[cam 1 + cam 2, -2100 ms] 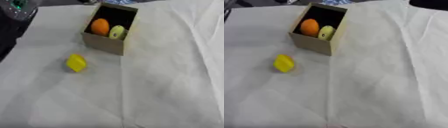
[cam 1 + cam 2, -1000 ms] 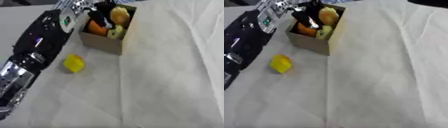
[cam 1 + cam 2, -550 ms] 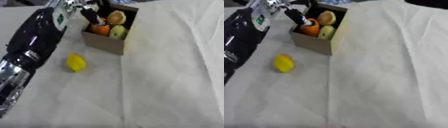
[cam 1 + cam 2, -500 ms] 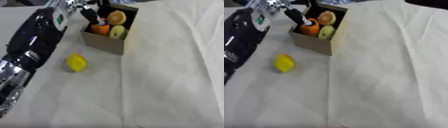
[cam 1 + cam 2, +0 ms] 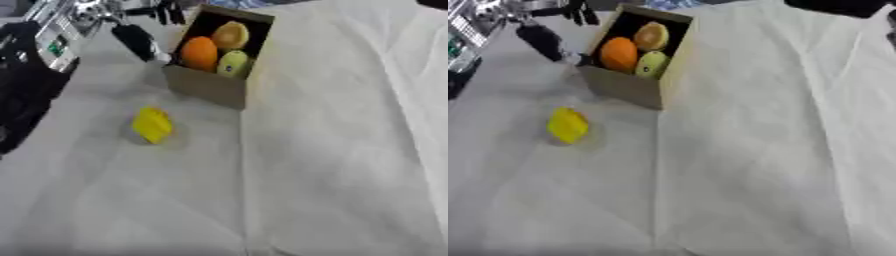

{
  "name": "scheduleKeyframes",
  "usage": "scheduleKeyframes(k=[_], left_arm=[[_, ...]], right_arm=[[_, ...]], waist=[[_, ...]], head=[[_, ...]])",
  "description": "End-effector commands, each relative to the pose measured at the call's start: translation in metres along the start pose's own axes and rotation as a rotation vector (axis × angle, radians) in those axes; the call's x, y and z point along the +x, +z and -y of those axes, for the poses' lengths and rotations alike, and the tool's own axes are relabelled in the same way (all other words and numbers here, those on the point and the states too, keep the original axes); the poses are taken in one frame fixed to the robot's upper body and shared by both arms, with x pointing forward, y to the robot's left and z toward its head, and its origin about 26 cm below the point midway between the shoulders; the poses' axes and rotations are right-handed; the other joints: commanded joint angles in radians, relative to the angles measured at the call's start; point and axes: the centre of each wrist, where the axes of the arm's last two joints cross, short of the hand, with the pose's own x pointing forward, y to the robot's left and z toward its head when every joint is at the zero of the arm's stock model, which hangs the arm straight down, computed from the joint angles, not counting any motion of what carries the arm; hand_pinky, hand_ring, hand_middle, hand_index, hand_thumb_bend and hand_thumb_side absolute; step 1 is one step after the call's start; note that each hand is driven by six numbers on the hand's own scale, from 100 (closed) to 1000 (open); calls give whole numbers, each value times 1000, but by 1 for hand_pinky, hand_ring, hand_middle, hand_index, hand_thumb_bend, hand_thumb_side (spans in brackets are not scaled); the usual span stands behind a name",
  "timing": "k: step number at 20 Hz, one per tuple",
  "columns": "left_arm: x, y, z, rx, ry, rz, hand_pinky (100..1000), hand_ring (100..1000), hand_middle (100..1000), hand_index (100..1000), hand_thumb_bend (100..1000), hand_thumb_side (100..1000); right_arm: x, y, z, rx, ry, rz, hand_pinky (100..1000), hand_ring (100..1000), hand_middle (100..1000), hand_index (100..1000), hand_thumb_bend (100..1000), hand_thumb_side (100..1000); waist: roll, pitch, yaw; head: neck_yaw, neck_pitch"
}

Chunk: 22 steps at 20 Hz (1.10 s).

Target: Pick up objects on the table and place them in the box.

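An open cardboard box stands on the white cloth at the upper left. Inside it lie an orange, a yellow-brown fruit and a pale green fruit. A small yellow object lies on the cloth in front of the box, to its left. My left hand hovers just left of the box's rim, open and holding nothing, with its fingers spread near the box's far left corner. My right hand shows in part at the upper right edge.
A white wrinkled cloth covers the table, with bare room to the right of and in front of the box. My left forearm fills the upper left corner. Part of my right hand sits at the far right edge.
My left hand came in with the yellow-brown fruit, let it go into the box, and has drawn back to the left of the rim. The yellow object has not moved.
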Motion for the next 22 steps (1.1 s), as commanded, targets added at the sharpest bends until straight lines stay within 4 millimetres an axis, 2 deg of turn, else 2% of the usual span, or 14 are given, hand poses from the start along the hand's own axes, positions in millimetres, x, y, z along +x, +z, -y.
scheduleKeyframes(k=[1,7,10,12,16,22], left_arm=[[-3,23,-1,-71,-69,16,815,776,772,847,517,360],[-8,54,28,-187,-26,-18,818,780,774,849,565,315],[-9,72,34,-230,4,-45,828,794,793,861,602,294],[-5,82,32,-236,22,-49,830,797,798,866,620,278],[9,87,26,-208,35,-52,837,808,813,875,619,251],[29,101,0,-37,-62,-76,838,809,815,884,603,207]], right_arm=[[5,1,11,-21,42,14,887,716,669,784,100,509],[7,-2,11,-25,33,30,887,716,669,784,100,510],[9,-4,11,-28,30,42,887,715,669,783,100,510],[10,-5,11,-29,26,47,887,714,668,782,100,511],[10,-5,10,-32,23,46,887,713,667,782,100,511],[8,-3,10,-31,23,36,887,713,667,781,100,510]], waist=[[-7,-22,1],[-12,-12,-12],[-14,-8,-21],[-14,-6,-26],[-17,-3,-31],[-21,-7,-30]], head=[[-3,-10],[13,-14],[23,-18],[27,-21],[32,-24],[34,-43]])
